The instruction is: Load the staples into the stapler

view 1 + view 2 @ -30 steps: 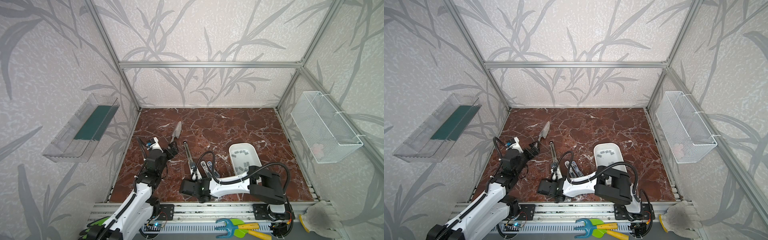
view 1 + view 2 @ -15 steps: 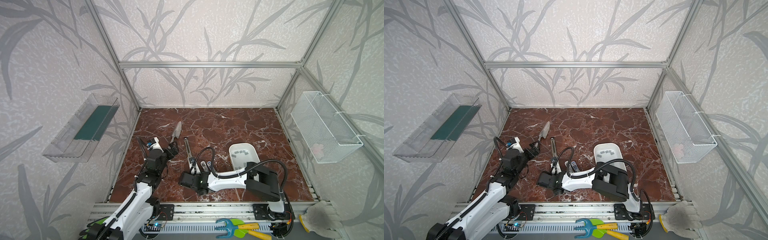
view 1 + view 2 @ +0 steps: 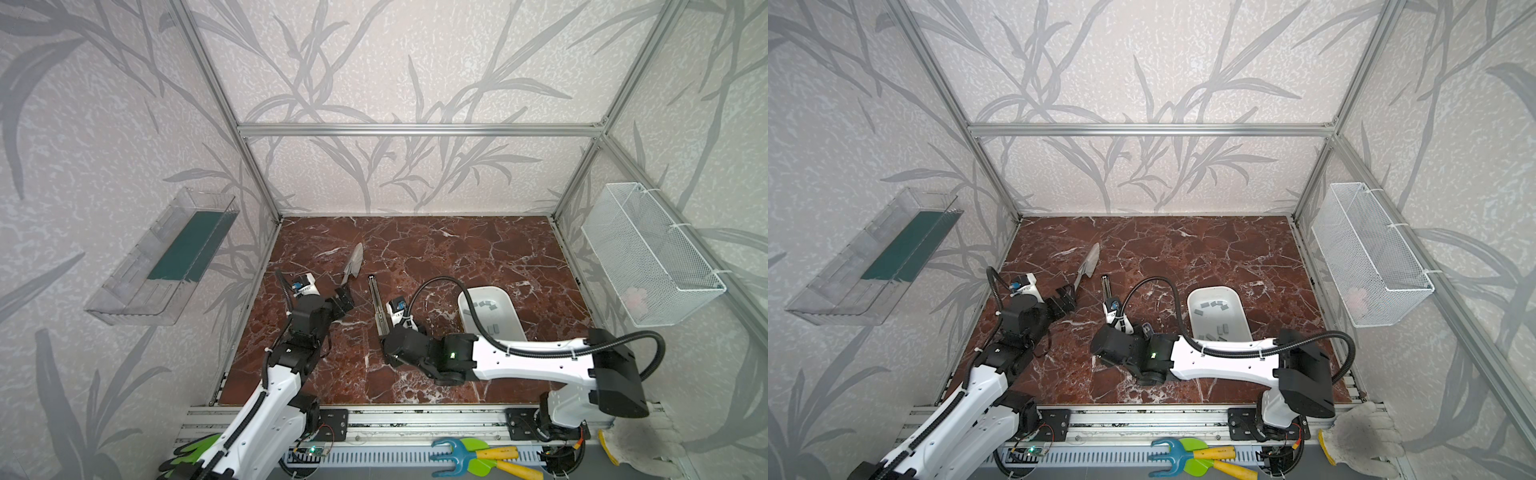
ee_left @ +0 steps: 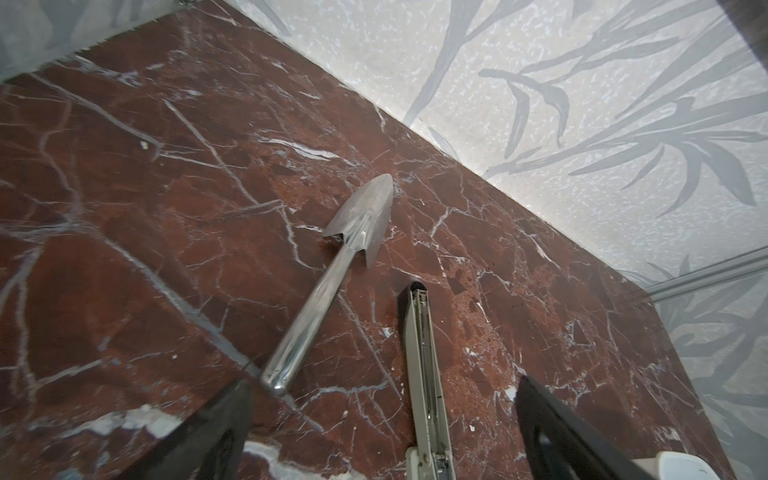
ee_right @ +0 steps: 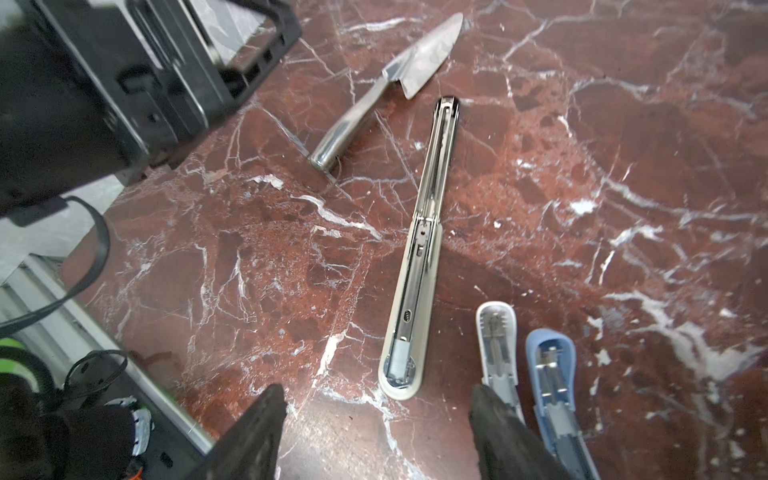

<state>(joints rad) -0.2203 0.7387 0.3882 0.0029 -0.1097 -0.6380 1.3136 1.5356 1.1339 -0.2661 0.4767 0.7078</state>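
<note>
Staples (image 3: pixel 484 304) unmoved in tray (image 3: pixel 484 288) | right pincer (image 5: pixel 376 392), nearly shut a second ago, now gapes empty at long stapler (image 5: pixel 419 257) near end | left pincer (image 4: pixel 384 382) stays wide, empty

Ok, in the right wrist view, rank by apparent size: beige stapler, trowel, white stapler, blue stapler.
1. beige stapler, opened flat
2. trowel, though farther from the camera
3. white stapler and blue stapler: alike, both partly hidden or cropped, so unranked

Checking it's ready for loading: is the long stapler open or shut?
Open. The long stapler lies folded out flat, its metal staple channel exposed and facing up. Whether staples already sit inside, cannot tell.
</note>
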